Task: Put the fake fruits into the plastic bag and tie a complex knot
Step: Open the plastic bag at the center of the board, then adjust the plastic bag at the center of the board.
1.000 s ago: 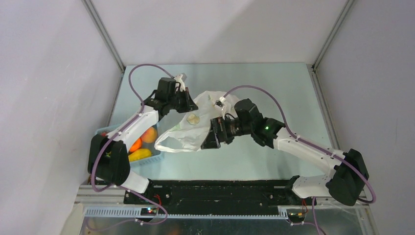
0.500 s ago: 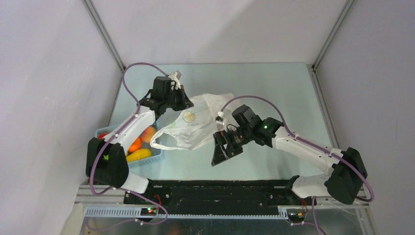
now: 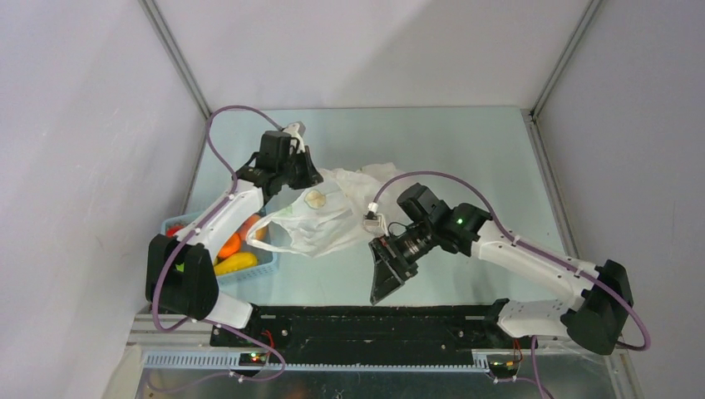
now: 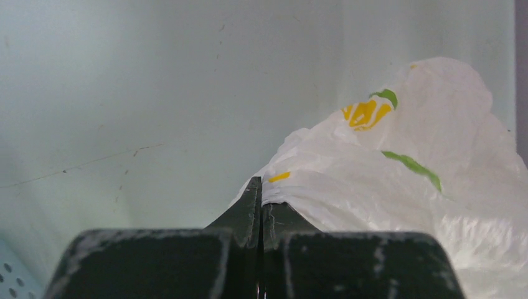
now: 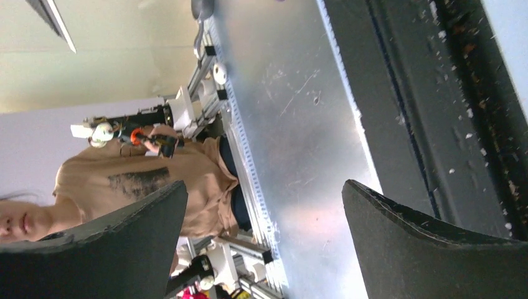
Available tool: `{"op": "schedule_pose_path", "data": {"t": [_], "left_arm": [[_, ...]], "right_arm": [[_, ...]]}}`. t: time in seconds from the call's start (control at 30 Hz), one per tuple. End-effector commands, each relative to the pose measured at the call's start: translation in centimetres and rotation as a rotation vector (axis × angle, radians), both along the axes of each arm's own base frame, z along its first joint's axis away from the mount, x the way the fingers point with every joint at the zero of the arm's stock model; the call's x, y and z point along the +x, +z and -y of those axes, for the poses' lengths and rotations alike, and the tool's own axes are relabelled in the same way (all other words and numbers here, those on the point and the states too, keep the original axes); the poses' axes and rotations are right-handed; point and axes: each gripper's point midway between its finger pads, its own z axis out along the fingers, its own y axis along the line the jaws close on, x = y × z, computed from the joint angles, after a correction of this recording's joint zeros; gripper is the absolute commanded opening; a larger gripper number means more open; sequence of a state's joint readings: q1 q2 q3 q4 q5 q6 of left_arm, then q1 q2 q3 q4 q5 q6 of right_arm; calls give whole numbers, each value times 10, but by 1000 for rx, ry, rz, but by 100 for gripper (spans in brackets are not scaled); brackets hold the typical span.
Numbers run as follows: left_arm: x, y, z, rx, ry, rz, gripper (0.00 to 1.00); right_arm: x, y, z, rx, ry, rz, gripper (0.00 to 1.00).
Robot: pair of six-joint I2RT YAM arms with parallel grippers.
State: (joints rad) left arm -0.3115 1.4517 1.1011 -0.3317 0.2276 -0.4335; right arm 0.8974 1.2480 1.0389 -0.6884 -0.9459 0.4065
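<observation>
From where I stood, everything turned on which side of the thin, crinkly white plastic bag (image 3: 328, 220) each arm was on. The bag lay slumped on the pale green tabletop (image 3: 465, 166), its long axis running left to right and its left end drooping over the rim of the light blue slatted basket (image 3: 264, 268). The glossy orange, peach and yellow fake fruits (image 3: 235, 252) were all in that basket, under the left arm; none looked to be in the bag.

The left tool (image 4: 260, 185) was closed tight on a fold at the bag's far-left edge, holding it up. The right tool (image 3: 388, 270) hung just off the bag's near-right corner with its jaws spread wide and nothing between them, pointing at the near rail and away from the bag.

So the free tool had the whole bag between it and the fruits. The left arm was nearer, but it was busy.
</observation>
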Motion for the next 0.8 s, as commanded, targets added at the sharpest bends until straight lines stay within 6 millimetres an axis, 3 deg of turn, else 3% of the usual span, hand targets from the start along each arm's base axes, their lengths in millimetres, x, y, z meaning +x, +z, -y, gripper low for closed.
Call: {"op": "schedule_pose_path", "data": {"t": [0.0, 0.2, 0.27, 0.33, 0.4, 0.43, 0.5, 0.63, 0.77], "left_arm": [[8, 23, -18, 69, 37, 86, 0], [11, 24, -27, 90, 62, 94, 0], [10, 24, -26, 83, 60, 92, 0], [9, 27, -21, 56, 47, 93, 0], [7, 30, -15, 19, 31, 94, 0], [7, 31, -14, 7, 30, 96, 0], [6, 32, -12, -4, 22, 96, 0], [5, 33, -12, -7, 23, 99, 0], [5, 33, -9, -21, 16, 95, 0]], "right_arm": [[-26, 28, 21, 57, 97, -22, 100], [-19, 39, 25, 93, 61, 32, 100], [-1, 36, 23, 63, -16, 97, 100], [30, 29, 21, 4, -157, 163, 100], [70, 23, 23, -55, -343, 181, 100], [102, 18, 27, -94, -488, 235, 100], [136, 12, 31, -128, -678, 271, 96], [169, 9, 31, -185, -923, 439, 92], [186, -1, 25, -189, -1158, 447, 94]]}}
